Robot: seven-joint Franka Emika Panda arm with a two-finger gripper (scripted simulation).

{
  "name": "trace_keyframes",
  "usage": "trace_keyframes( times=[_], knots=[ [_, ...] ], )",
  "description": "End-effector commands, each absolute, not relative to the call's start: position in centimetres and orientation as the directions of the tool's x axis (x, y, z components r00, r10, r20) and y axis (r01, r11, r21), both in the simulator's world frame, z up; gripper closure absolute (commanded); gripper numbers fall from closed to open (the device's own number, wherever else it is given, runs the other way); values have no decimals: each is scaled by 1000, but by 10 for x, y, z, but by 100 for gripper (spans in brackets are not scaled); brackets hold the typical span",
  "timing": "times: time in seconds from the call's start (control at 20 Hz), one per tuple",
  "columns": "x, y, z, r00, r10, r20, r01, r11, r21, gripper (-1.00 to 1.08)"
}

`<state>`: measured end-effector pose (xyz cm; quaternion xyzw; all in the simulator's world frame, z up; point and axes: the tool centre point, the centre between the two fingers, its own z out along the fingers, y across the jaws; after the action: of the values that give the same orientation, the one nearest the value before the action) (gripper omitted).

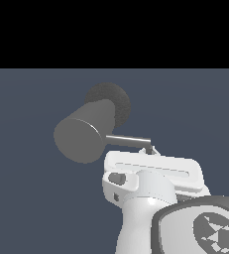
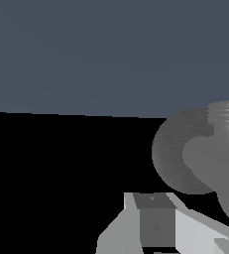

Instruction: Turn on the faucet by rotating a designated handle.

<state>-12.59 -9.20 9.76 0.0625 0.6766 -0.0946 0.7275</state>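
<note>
Grey matte cylinder: one faucet (image 1: 86,131), tilted, its flat round end facing the exterior camera, on one dark rough base (image 1: 117,101). One shiny handle (image 1: 128,141) projects toward the exterior view's right. My single gripper (image 1: 149,150) sits at the rod's outer tip; both fingers show in the wrist view. Opening width: cannot tell.

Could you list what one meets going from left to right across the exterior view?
Faucet cylinder's flat round end → dark rough round base → handle → pincer at the handle's tip.
</note>
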Motion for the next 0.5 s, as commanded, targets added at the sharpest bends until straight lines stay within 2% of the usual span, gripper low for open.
trace_keyframes(
  times=[0.0,0.45],
  knots=[
    [-128,-87,94,51,-46,-998,220,975,-34,108],
    [-134,-76,74,-7,-16,-1000,208,978,-17,108]
  ],
)
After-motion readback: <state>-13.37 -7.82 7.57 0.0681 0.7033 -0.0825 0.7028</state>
